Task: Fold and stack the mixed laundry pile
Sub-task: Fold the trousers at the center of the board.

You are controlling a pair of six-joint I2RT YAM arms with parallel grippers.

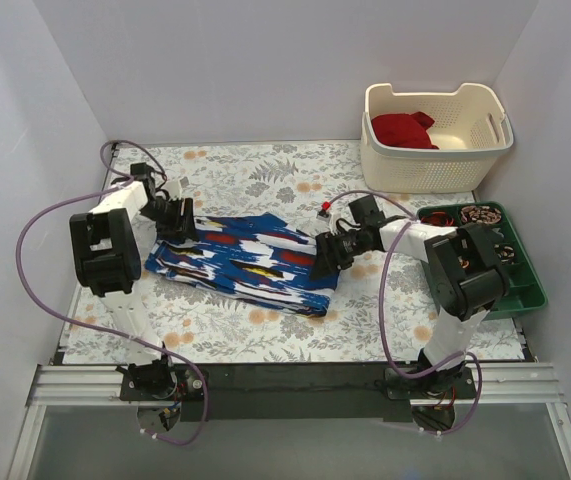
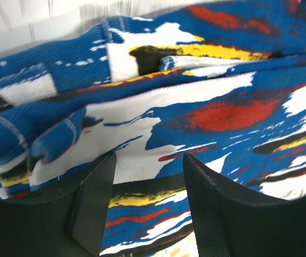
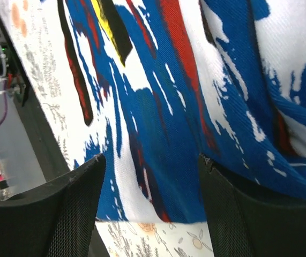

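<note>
The blue printed garment [image 1: 245,257] lies folded flat on the floral table cover, between my two grippers. My left gripper [image 1: 177,222] is at its far left edge, open, jaws spread over the cloth [image 2: 206,107] with nothing pinched. My right gripper [image 1: 325,252] is at its right edge, open, jaws astride the garment's hem [image 3: 158,160] above the table cover. The plain deep red garment [image 1: 402,129] lies bunched inside the cream basket [image 1: 445,170] at the far right.
A green tray [image 1: 525,290] of coiled items sits at the right edge beside my right arm. The floral table cover [image 1: 265,170] spans the table. White walls enclose the back and sides. Cables loop around both arms.
</note>
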